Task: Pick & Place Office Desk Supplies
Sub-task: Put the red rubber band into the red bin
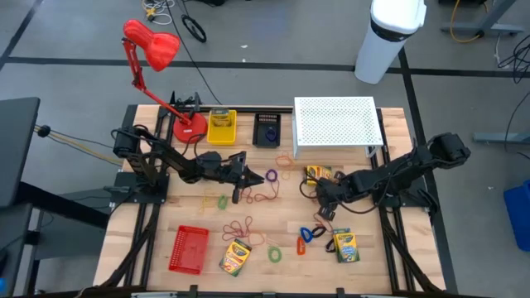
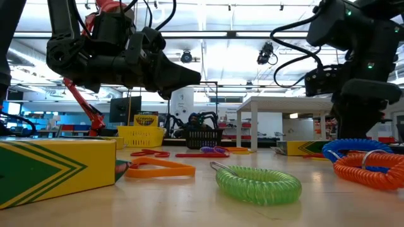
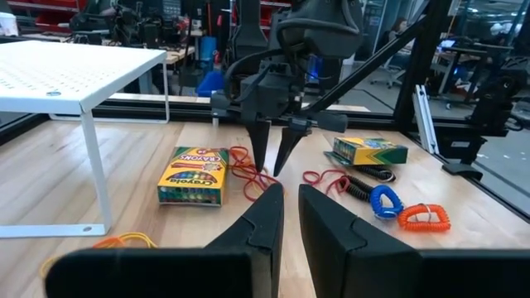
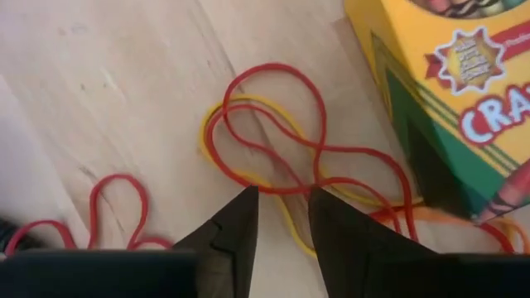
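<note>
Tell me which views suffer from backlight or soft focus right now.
Low view: bright ceiling lights behind leave both arms as dark silhouettes, and the near crayon box is soft, while the green coil loop reads clearly. Right wrist view: the red rubber bands are evenly lit; the right pincer tips are dark. High view: even light, no glare.

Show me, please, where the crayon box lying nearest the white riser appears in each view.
High view: the crayon box lies right of centre, just in front of the white riser.
Low view: probably the box far back on the right, below the riser.
Left wrist view: left of centre, near the riser's leg.
Right wrist view: the upper right corner; the riser is not in it.
Shared landmark: the white riser.
</note>
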Tool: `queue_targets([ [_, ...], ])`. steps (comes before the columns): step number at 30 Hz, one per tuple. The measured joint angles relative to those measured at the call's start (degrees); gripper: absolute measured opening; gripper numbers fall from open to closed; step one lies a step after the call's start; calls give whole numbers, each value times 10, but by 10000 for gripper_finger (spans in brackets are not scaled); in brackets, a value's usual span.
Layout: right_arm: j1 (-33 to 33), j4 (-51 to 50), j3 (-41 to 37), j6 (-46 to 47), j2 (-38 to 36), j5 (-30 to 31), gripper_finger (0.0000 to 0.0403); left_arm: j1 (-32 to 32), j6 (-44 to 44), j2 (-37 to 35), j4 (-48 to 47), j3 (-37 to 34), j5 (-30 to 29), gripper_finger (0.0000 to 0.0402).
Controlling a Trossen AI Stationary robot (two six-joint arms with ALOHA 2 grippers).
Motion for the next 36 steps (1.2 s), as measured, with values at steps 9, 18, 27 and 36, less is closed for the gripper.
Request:
queue_targets([
  [9,0,27,1,-15,33,1,103,0,0,0,-2,0,0,46],
  [18,0,36,18,-8,22,-2,23,0,0,0,-4,0,0,46],
  [27,1,74,87,-59,22,1,5,0,-1,0,-4,0,0,46],
  [36,1,193,112,-119,29,-8,3,0,-1,0,-5,0,0,46],
])
